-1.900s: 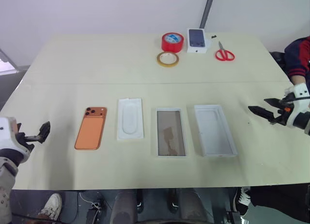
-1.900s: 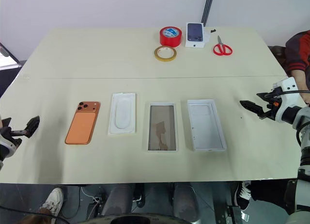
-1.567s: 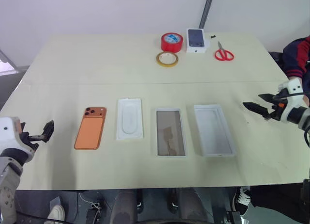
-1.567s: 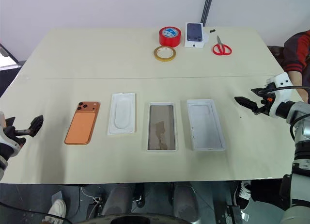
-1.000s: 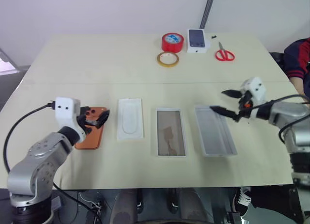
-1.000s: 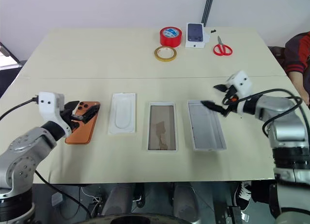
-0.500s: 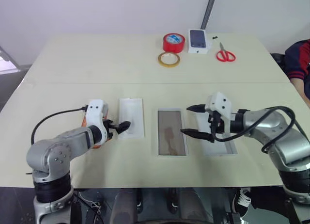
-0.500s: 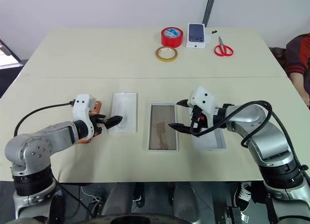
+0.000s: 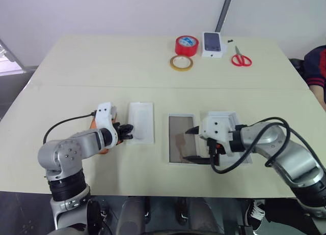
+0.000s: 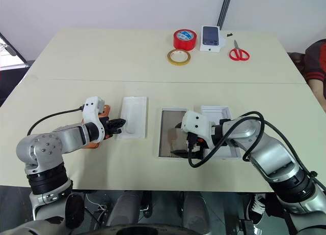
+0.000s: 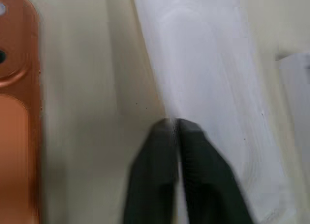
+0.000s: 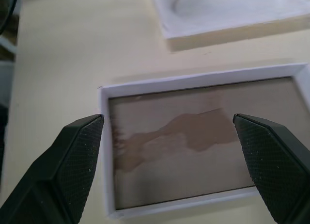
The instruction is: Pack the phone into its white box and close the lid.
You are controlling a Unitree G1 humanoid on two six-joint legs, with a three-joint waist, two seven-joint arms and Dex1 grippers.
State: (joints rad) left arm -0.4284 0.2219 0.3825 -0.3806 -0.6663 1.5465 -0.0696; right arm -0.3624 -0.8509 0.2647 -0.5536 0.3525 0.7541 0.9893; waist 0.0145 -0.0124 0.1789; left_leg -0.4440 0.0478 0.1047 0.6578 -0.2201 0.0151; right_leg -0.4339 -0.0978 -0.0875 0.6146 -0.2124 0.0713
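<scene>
Left eye view: near the desk's front edge, the phone (image 9: 94, 127) lies flat, mostly behind the left gripper (image 9: 128, 131), whose fingers are closing on the insert's left edge. Rightward, the right gripper (image 9: 193, 144), spread wide, empty, hangs over the white box (image 9: 182, 145); lid (image 9: 224, 124) beyond. Phone probably stiff, slick, thin: pinch its long edges. No legible writing.

On the pale beige table (image 10: 76, 62), the shallow white cardboard box (image 10: 169, 113) with a brownish floor lies under the right gripper (image 10: 182, 139), its black fingers spread. The left gripper (image 10: 118, 124), fingers closing, touches the flat white insert (image 10: 136, 113)'s edge, beside the orange phone (image 10: 104, 111).
</scene>
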